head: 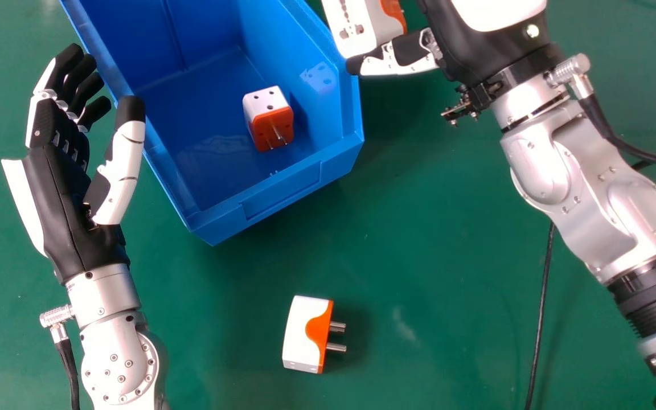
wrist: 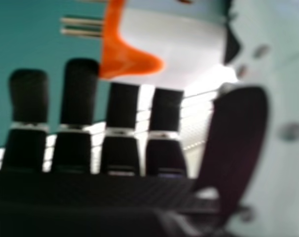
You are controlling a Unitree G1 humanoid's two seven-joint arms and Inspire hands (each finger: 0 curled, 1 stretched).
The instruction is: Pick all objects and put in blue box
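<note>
Cannot make out any readable text, label, brand, number or sign in either view; can read no lettering on any surface.

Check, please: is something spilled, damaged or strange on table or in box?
Nothing stands out. The loose adapter lies on the table, pins sideways; a second adapter sits inside the blue box. Both look undamaged; no spill shows.
</note>
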